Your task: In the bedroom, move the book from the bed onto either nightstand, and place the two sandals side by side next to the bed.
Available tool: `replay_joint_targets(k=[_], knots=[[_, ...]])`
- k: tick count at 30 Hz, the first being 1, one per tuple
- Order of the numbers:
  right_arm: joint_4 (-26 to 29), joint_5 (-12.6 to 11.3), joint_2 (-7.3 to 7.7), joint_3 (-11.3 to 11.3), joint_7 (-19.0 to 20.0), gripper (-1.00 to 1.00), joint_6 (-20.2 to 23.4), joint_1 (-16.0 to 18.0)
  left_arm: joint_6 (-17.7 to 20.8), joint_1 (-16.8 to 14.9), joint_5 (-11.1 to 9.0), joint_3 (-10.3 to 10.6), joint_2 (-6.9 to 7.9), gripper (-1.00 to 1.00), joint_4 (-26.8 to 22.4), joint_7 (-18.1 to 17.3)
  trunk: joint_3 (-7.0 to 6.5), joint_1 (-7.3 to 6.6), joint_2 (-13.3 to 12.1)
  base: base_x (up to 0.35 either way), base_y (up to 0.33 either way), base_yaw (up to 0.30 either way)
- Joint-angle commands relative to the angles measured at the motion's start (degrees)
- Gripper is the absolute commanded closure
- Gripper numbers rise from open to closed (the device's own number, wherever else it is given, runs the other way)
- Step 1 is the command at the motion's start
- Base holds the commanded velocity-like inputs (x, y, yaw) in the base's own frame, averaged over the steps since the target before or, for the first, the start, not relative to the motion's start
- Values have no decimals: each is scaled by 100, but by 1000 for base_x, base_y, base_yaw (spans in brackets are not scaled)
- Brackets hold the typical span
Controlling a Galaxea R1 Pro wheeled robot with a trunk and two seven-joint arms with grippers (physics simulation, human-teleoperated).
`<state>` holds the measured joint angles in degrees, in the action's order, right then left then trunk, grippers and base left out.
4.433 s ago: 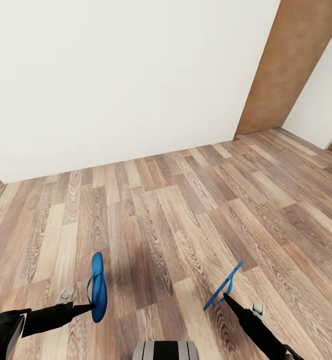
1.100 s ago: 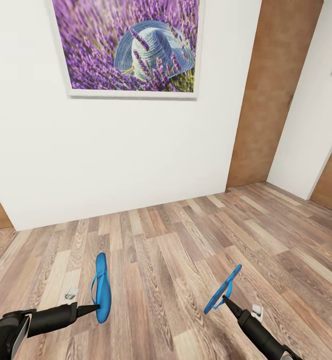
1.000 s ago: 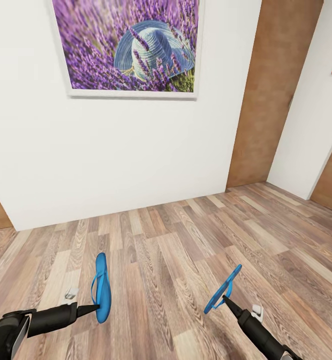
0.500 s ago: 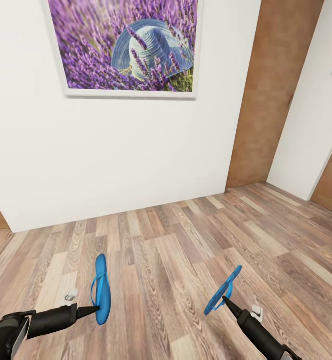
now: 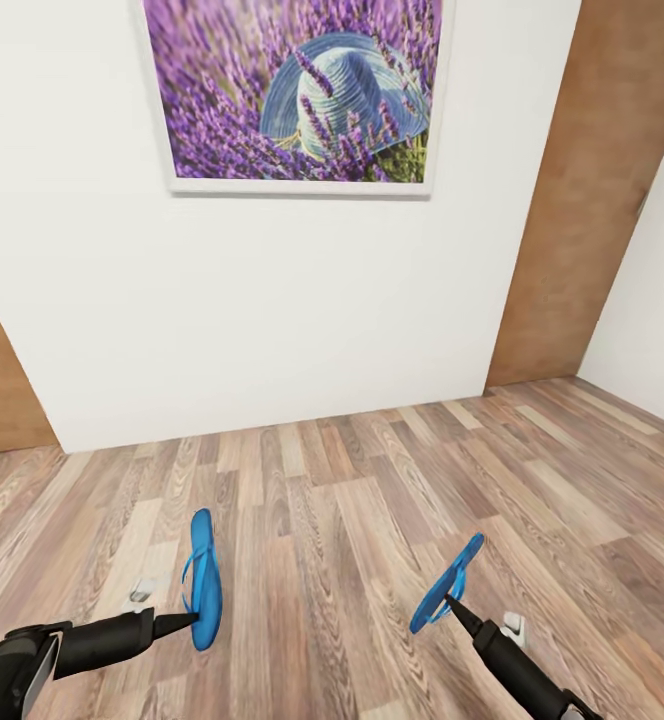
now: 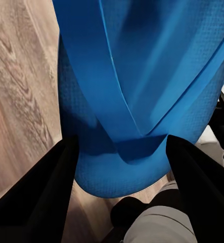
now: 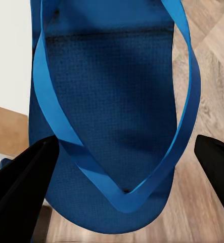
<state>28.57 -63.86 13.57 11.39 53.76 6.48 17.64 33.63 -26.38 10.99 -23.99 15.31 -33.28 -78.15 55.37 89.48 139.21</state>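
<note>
A white wall (image 5: 272, 300) is being faced across a wood-plank floor (image 5: 372, 480), with a framed picture (image 5: 297, 95) of a blue hat among purple lavender being shown high on it and brown door panels (image 5: 592, 190) being seen at the right and at the far left edge. No bed, nightstand or book is being shown, so the sandal step is judged to be the one in hand, with the pair being carried while the robot is on its way. One blue sandal (image 5: 202, 578) is being held off the floor at the tip of the left gripper (image 5: 187, 622), which is clenched on its end; in the left wrist view the sole (image 6: 137, 101) is being pinched between two dark fingers (image 6: 36, 197). The other sandal (image 5: 447, 583) is being held edge-on and tilted by the right gripper (image 5: 450, 603), likewise closed on it; its strap and sole (image 7: 112, 116) are being seen between the fingers (image 7: 20, 192) in the right wrist view. The two sandals are being kept well apart. The next move is judged to call for turning toward the bed, then lowering both flat onto the floor side by side next to it. No containers are being shown.
</note>
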Motion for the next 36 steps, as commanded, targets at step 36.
replay_joint_targets(k=[36], knots=[[8, -65, 6, 30, -58, 100, 55, 3, 58, -7, 59, -36, 24, 100, -3, -44, 6, 0, 2, 77, 0, 267]])
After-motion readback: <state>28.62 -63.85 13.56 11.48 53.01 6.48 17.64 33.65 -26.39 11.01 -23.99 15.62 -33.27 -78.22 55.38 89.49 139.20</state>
